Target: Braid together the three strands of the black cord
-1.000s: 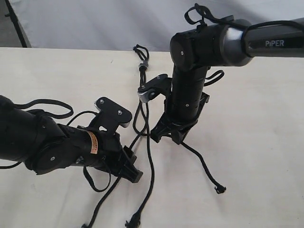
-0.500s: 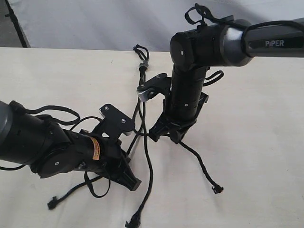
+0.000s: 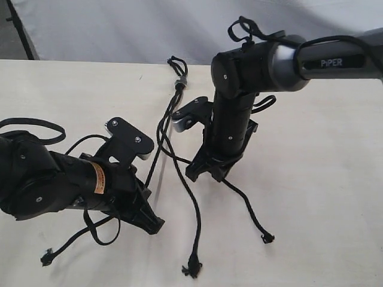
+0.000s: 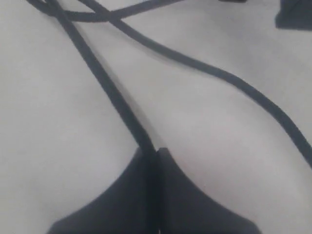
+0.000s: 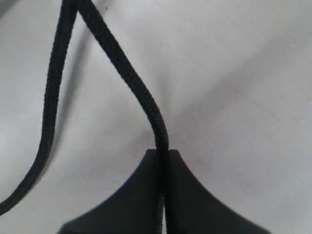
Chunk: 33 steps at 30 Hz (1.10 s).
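The black cord lies on the pale table (image 3: 323, 179), its knot (image 3: 178, 82) and short loop at the far middle. My left gripper (image 3: 153, 224) is shut on the left strand (image 3: 151, 164); that strand's frayed end (image 3: 46, 258) trails to the near left. In the left wrist view the gripper (image 4: 155, 151) pinches this strand (image 4: 107, 92), and another strand (image 4: 219, 78) crosses beyond it. My right gripper (image 3: 206, 173) is shut on the right strand (image 3: 245, 206), also seen pinched (image 5: 131, 83) at the gripper (image 5: 163, 152). The middle strand (image 3: 196, 227) lies loose between the arms.
Glossy arm cables loop beside the left arm (image 3: 33, 124) and under it (image 3: 99, 234). A grey backdrop (image 3: 119, 30) rises behind the table's far edge. The middle strand's frayed end (image 3: 192, 267) lies near the front edge.
My left gripper has pulled leftward with its strand, dragging that strand's end to the near left. The middle strand's end has swung right. The right arm has shifted slightly left.
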Motion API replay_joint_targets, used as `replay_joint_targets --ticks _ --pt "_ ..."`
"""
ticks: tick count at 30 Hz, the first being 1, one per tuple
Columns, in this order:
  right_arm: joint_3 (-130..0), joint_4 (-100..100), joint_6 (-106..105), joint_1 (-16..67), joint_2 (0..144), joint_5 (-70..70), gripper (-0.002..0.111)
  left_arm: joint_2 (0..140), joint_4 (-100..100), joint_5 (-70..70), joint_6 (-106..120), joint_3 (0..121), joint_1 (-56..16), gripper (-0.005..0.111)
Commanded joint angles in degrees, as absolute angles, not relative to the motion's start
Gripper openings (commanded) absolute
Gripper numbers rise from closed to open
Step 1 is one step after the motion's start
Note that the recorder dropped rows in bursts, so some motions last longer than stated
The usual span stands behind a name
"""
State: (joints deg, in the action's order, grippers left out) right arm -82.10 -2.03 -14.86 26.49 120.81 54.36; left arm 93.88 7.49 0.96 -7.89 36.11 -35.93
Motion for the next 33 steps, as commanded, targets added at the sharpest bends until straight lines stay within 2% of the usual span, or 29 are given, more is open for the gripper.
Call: replay_joint_targets --ticks 1,3,4,6,8,10,11,13,15,19,22,26,33 --pt "-81.92 0.38 -14.76 26.12 123.97 53.84 0.000 93.56 7.66 7.31 -7.94 35.12 -36.33 0.000" --pt "-81.92 0.47 -14.76 26.12 124.75 53.68 0.002 93.56 7.66 8.64 -7.52 35.12 -36.33 0.000" --pt "-81.92 0.64 -14.76 26.12 124.90 53.31 0.007 93.56 7.66 9.00 -7.52 35.12 -36.33 0.000" --pt "-81.92 0.64 -14.64 26.12 124.90 52.89 0.027 93.56 7.66 9.00 -7.52 35.12 -36.33 0.000" --pt "-81.92 0.64 -15.42 26.26 124.76 52.89 0.055 93.56 7.66 9.31 -7.52 35.12 -36.33 0.000" --pt "-81.92 0.64 -15.42 26.26 123.64 52.89 0.068 93.56 7.66 9.70 -7.52 35.12 -36.33 0.000" --pt "-81.92 0.42 -15.42 26.26 122.77 52.89 0.071 93.67 7.66 10.00 -7.52 35.12 -36.33 0.000" --pt "-81.92 0.41 -15.42 26.26 119.86 52.80 0.072 93.95 7.66 10.11 -7.52 35.12 -36.33 0.003" --pt "-81.92 0.41 -15.42 26.26 116.34 52.47 0.072 94.42 7.66 10.11 -7.52 35.12 -36.33 0.013" --pt "-81.92 0.65 -15.42 24.96 107.36 52.37 0.072 95.19 7.66 10.11 -7.66 35.12 -36.33 0.047" --pt "-81.82 0.65 -15.42 22.82 101.38 52.37 0.072 95.19 7.66 10.11 -7.66 35.12 -36.33 0.062" --pt "-78.59 0.44 -15.02 18.24 93.30 49.04 0.072 95.19 7.66 10.55 -7.84 35.35 -35.21 0.069" --pt "-59.01 0.00 -11.62 7.95 80.10 27.53 0.072 93.08 3.99 16.87 -10.66 40.92 -35.28 0.069"
